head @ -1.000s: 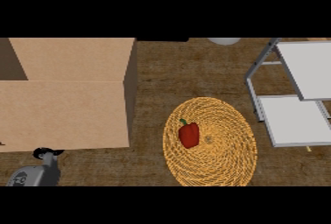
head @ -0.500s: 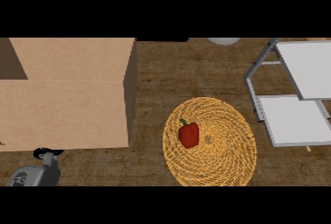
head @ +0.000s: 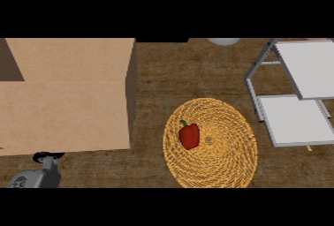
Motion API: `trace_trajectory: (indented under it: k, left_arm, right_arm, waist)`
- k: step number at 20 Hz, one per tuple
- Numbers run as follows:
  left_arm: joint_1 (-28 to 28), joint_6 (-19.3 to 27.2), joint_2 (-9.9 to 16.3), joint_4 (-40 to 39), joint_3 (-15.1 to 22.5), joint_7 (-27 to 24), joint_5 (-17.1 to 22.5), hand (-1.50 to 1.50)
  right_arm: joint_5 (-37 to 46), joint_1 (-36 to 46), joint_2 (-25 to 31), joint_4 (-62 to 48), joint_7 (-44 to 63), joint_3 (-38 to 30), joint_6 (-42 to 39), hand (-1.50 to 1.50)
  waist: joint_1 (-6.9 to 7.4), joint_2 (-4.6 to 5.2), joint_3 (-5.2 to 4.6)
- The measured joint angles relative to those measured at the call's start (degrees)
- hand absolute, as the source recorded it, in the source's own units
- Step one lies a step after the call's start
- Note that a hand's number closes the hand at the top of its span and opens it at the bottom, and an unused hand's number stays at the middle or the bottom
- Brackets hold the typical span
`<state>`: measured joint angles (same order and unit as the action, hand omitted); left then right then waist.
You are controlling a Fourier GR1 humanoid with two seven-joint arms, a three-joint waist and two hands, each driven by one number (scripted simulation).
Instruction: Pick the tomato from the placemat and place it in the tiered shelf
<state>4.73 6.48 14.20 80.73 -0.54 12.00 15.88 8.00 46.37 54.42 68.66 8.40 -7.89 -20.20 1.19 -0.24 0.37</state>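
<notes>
The left hand point(head: 47, 157) shows low at the left edge of the head view, at the end of a grey arm point(head: 34, 178). Only a small black bit of it shows, so I cannot tell if its fingers are apart or together. It holds nothing and is far from the tomato. The right hand is not in the view.

The tomato point(head: 189, 135) is red and shiny, longer than it is wide, with a small green stem on top. It lies on the mat point(head: 222, 165), a bit left of the middle. The mat is a yellow oval, woven in rings like straw.

The shelf point(head: 287, 123) stands to the right of the mat. It has thin grey metal legs and two flat white trays.

A big tan box point(head: 65, 97) with plain smooth sides sits at the left. The counter point(head: 183, 70) is brown and looks rough.
</notes>
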Motion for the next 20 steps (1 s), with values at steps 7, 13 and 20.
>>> trace_trajectory:
  k: [7, 13, 20]
  left_arm:
    - [-0.77, 0.00, 0.05, 0.42, 0.19, -0.83, -0.14, 0.00]
    - [-0.61, -0.81, 0.38, 0.07, -0.13, -0.81, 0.78, 0.00]
    - [-1.13, -0.69, 0.44, 0.50, 0.03, -1.16, 0.80, 0.00]
  right_arm:
    - [-2.29, 3.07, -2.37, -3.63, 4.04, -3.48, 1.70, -1.50]
    - [-7.39, 6.65, -4.75, -8.14, 7.19, -8.56, 2.94, -1.50]
    - [-14.09, 10.64, -5.88, -12.30, 11.88, -15.21, 4.98, -1.50]
  waist:
    - [-0.40, -0.15, 0.06]
    - [-0.54, -0.15, 0.04]
    - [-0.77, -0.20, -0.02]
